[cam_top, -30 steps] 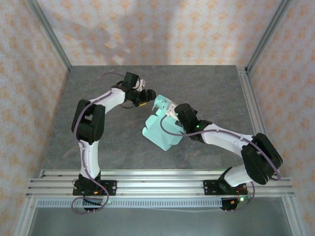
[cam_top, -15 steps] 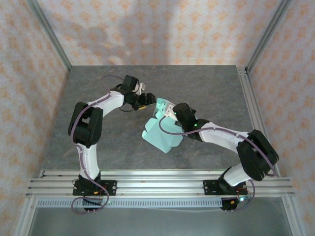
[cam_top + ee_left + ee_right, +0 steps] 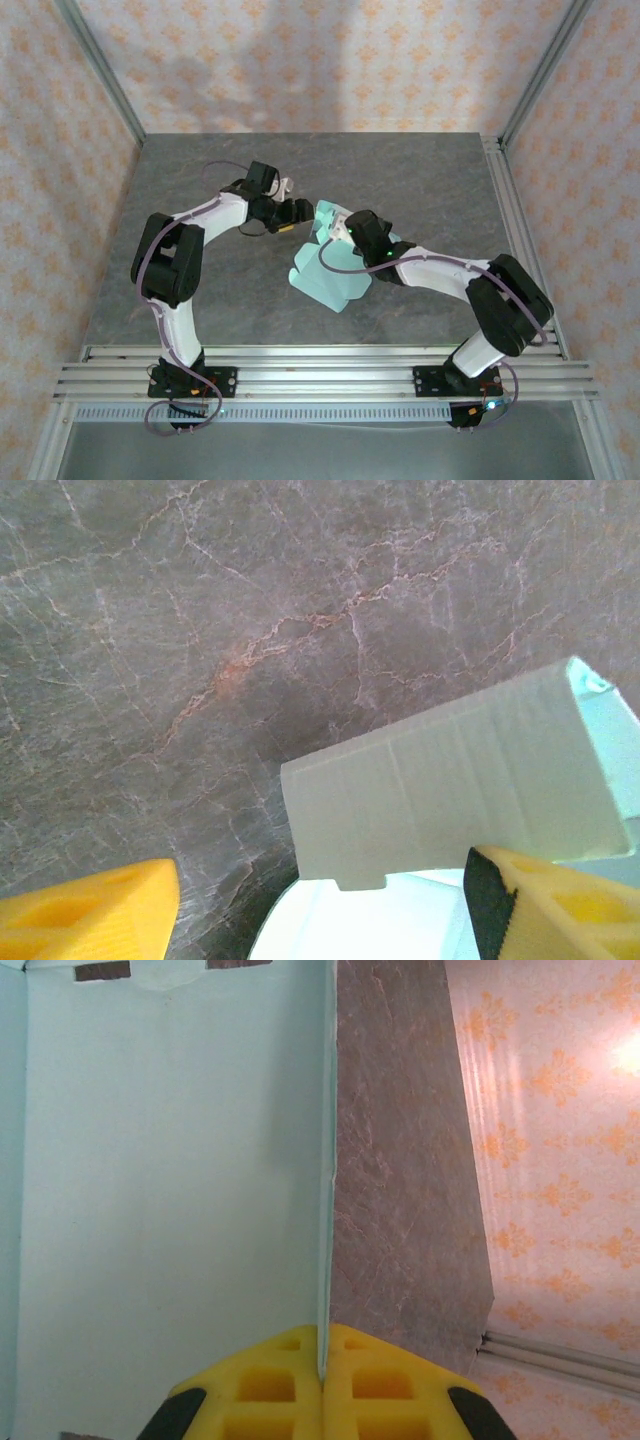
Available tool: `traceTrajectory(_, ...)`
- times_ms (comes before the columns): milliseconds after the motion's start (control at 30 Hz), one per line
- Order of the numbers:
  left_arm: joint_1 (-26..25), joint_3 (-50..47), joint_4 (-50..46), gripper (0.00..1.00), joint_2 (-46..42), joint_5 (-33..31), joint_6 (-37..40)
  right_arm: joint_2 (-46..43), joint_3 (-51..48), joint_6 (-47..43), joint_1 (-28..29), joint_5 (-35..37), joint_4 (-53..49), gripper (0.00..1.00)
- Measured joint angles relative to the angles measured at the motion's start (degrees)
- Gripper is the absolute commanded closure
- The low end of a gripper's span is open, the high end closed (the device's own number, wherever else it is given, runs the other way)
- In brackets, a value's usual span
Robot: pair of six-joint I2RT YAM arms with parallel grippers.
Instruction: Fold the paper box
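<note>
Grey stone-look counter [image 3: 430, 180] sits inside pale walls with orange flowers [image 3: 300, 60]. A pale mint thin-card paper box [image 3: 322, 272], only half folded, lies in the middle of the counter.

A second ago the left arm [image 3: 215, 212] had its wrist farther back. Now the wrist has come close to the back of the paper box. The right gripper [image 3: 440, 270] has barely moved, and the paper box is about where it was.

The left jaws are wide apart and hold nothing. In the left wrist view, one card flap [image 3: 450, 780] sticks out above the counter between the two yellow pads [image 3: 90, 920]. It is very near the right-hand pad [image 3: 570, 910], but I cannot tell if they touch.

The right jaws are clenched on the thin edge of a card wall [image 3: 170, 1160], with the yellow fingers [image 3: 270, 1385] pressed together on it.

From above, the right arm covers part of the paper box. Both left pads are cut off at the bottom of the picture. The card wall runs off the top and left of the right wrist view.
</note>
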Motion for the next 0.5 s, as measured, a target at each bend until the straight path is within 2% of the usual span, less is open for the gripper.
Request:
traceTrajectory(200, 0.1, -2.3, 2.2, 0.27, -0.5, -0.8, -0.1, 0.8, 0.7, -0.2, 0.5, 0.2, 0.5, 1.00)
traceTrajectory(367, 1.2, -4.0, 5.1, 0.46, -1.1, -3.0, -1.5, 0.8, 0.7, 0.0, 0.6, 0.2, 0.5, 1.00)
traceTrajectory(433, 1.6, -4.0, 5.8, 0.56, -1.1, -3.6, -0.9, 0.7, 0.7, 0.1, 0.6, 0.1, 0.4, 1.00)
traceTrajectory(500, 1.9, -3.8, 6.2, 0.59, -1.1, -4.1, -0.4, 0.6, 0.7, 0.1, 0.6, -0.1, 0.4, 1.00)
